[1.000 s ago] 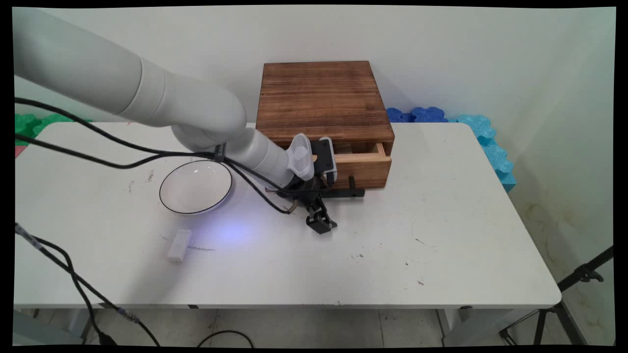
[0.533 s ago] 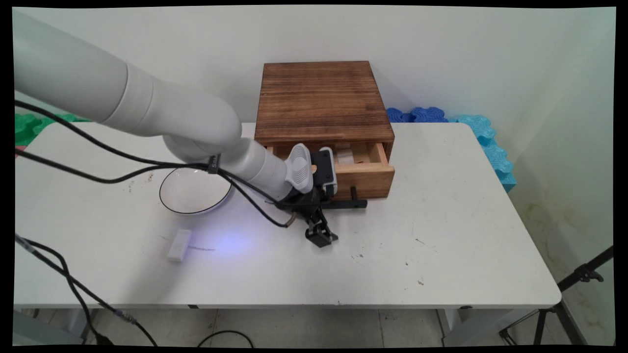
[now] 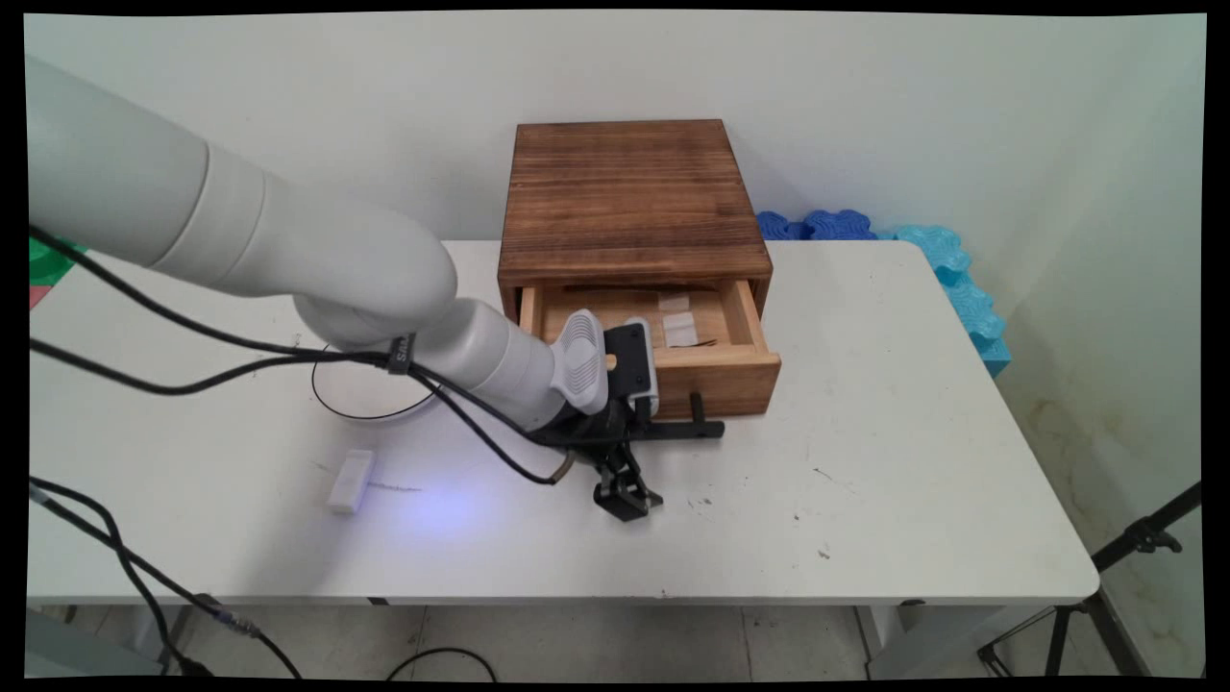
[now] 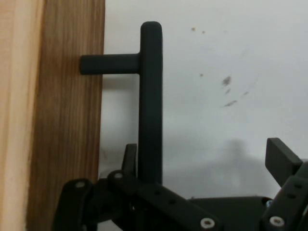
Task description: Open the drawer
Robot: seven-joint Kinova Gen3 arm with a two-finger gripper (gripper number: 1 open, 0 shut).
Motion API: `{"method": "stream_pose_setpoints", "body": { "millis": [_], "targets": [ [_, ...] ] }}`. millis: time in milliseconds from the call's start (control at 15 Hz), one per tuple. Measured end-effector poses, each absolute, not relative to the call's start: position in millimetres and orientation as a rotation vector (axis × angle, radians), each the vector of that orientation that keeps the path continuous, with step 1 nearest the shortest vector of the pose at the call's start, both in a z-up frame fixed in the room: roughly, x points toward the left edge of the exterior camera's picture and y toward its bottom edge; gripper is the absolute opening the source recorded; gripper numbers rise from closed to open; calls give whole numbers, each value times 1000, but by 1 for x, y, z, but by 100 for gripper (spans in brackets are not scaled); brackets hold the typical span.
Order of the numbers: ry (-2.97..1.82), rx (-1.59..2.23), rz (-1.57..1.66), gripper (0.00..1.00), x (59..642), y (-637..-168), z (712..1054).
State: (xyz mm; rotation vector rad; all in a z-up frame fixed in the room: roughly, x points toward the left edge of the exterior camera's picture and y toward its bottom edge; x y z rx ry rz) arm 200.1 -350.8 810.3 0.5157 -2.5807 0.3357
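A brown wooden box stands at the table's far side with its drawer pulled partly out. The drawer's black bar handle faces the near edge. My gripper is open at the handle's left end. In the hand view one finger sits between the handle and the drawer front. The other finger stands far off over bare table. Two pale patches lie on the drawer's floor.
A white bowl with a black rim sits left of the box, partly behind the arm. A small white block lies nearer the front. Blue foam pieces lie at the back right, and a tripod leg stands off the table's right corner.
The drawer has slid out toward the table's near side, showing its inside. My gripper has moved the same way with the handle. The arm now covers more of the bowl.
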Motion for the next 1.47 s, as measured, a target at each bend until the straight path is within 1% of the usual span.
{"method": "stream_pose_setpoints", "body": {
  "millis": [1000,1467],
  "targets": [
    [-2561,477,269,100,188,-286,811],
    [-2549,456,254,100,183,-265,811]
  ]
}}
